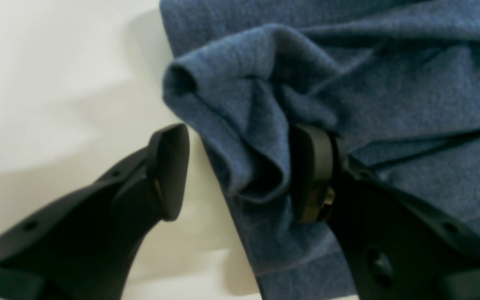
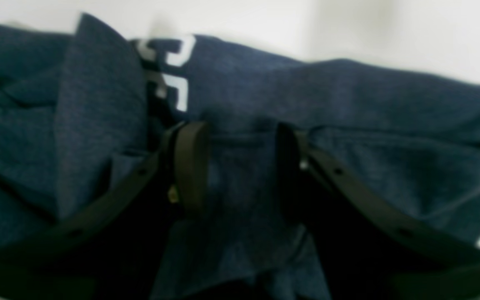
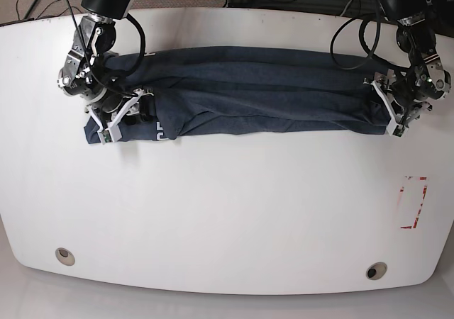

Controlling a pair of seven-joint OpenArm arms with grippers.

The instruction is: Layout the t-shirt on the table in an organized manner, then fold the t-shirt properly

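**T-shirt stretched across far half of desk, a pincer at each end**

Navy t-shirt [image 3: 241, 92] lies in a long, loosely folded band on the white desk [image 3: 227, 213], running side to side. White print [image 2: 177, 71] shows near the end by the right arm.

Left pincer [image 1: 240, 175]: jaws apart, straddling a bunched fold at the shirt's edge. One finger [image 1: 313, 175] presses into the cloth, the other [image 1: 169, 171] sits over bare desk, clear of the fabric.

Right pincer [image 2: 236, 171]: jaws apart, fabric between them, not closed on it. View is blurred.

Red-outlined rectangle [image 3: 413, 202] and two grommet holes [image 3: 64, 256] sit on the near side, well apart from the shirt.
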